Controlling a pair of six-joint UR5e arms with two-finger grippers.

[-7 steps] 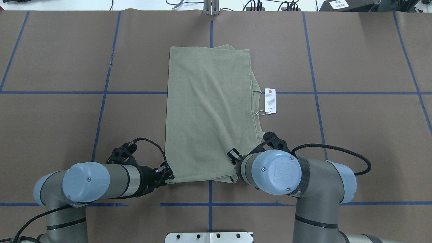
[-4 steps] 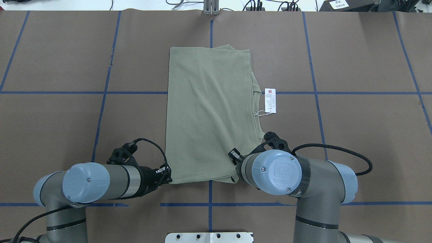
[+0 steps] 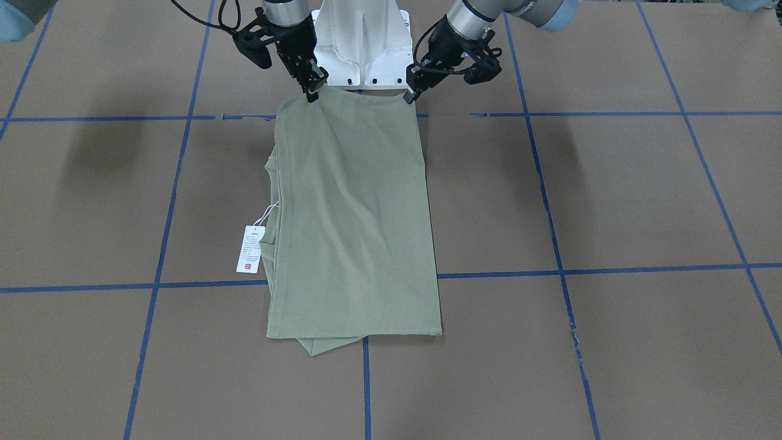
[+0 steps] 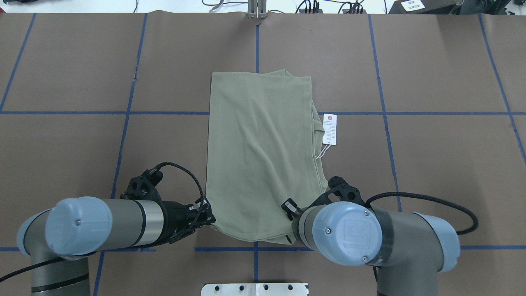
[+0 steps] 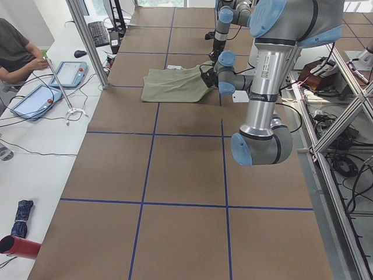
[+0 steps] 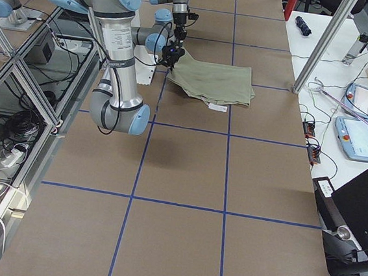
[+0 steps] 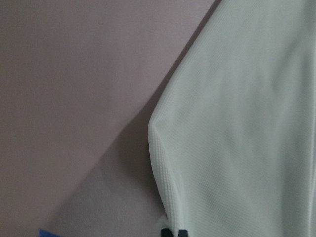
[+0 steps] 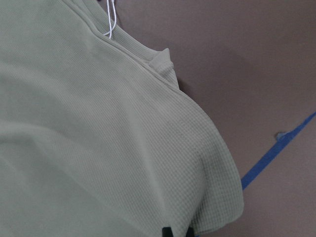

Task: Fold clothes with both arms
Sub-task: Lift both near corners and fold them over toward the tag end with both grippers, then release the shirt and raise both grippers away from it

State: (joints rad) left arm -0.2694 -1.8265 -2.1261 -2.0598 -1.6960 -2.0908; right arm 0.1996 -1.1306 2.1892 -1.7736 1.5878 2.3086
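The sage-green shirt (image 4: 263, 156) lies folded into a long rectangle in the middle of the brown table, also in the front view (image 3: 351, 214). Its white hang tag (image 4: 330, 129) lies beside its right edge. My left gripper (image 4: 209, 220) is shut on the near left corner; in the front view it (image 3: 409, 95) is on the right. My right gripper (image 3: 311, 91) is shut on the near right corner; from overhead its wrist hides it. The near edge is lifted a little off the table (image 5: 204, 81). Both wrist views show knit cloth (image 7: 237, 123) (image 8: 98, 148) right at the fingertips.
The white pedestal base (image 3: 360, 36) stands just behind the shirt's near edge. Blue tape lines (image 4: 382, 113) grid the table. A metal post (image 4: 257, 10) stands at the far edge. An operator (image 5: 17, 46) sits at a side bench with tablets.
Both arms have drawn back toward the robot's base, dragging the shirt and its tag that way. The near edge now bows between the grippers. The left has just closed; the right stays shut.
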